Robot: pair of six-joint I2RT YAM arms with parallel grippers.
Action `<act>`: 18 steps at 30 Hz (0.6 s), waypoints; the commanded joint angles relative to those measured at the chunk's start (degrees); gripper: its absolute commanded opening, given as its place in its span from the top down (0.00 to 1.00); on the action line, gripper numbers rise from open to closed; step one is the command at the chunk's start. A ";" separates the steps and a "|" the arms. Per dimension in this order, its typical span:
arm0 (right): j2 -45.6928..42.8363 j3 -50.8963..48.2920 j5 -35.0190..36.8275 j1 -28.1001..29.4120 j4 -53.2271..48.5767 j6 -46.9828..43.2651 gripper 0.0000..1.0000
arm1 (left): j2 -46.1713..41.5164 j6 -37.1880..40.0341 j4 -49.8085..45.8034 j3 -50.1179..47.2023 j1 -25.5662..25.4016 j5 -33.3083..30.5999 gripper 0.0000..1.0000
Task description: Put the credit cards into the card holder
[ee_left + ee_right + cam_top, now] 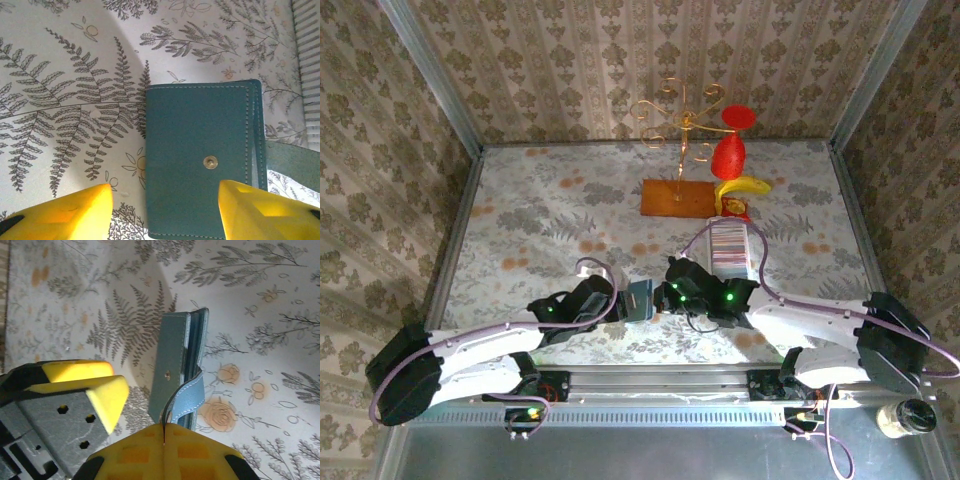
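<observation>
Card holder [200,160], stitched teal leatherette with a round metal snap [210,162], hangs above the fern-printed desk [60,75] between the parted, empty left fingers [70,212]. The right wrist view shows the right fingers [135,455] clamped on its strap [186,397].

The left arm [480,350] and right arm [810,325] are white-shelled with black joints, green lights [725,297] and lilac cables [588,262]; their fingers [75,212] are bright yellow.
</observation>
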 commanded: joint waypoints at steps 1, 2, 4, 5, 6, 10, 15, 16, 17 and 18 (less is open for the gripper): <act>-1.49 -1.54 -1.30 0.44 3.05 0.33 1.00 | -1.19 1.63 0.62 2.04 -0.31 0.06 0.35; -1.70 -1.63 -1.30 0.46 3.08 0.34 1.00 | -1.31 1.62 1.43 2.14 -0.25 0.53 0.33; -2.14 -1.80 -0.98 0.46 2.87 0.34 1.00 | -1.51 1.75 3.04 2.07 -0.28 1.06 0.31; -2.38 -1.88 -0.86 0.46 2.81 0.32 1.00 | -1.37 1.88 3.59 2.07 -0.25 1.24 0.30; -2.62 -1.98 -0.77 0.46 2.94 0.34 1.00 | -1.19 1.93 3.97 2.07 -0.20 1.38 0.29; -3.35 -2.47 -1.09 0.46 3.97 0.69 1.00 | 0.70 1.22 6.20 1.82 0.36 3.85 0.25; -4.21 -2.95 -1.41 0.46 5.23 0.76 1.00 | 3.22 0.79 8.57 1.81 0.80 5.85 0.23; -4.39 -2.96 -1.54 0.46 5.34 0.78 1.00 | 3.67 0.74 8.82 1.81 0.84 6.14 0.23; -4.55 -2.96 -1.48 0.47 5.39 0.71 1.00 | 4.09 0.62 8.89 1.82 1.12 6.44 0.23; -4.73 -2.96 -1.47 0.46 5.43 0.74 1.00 | 4.37 0.61 9.03 1.81 1.28 6.91 0.23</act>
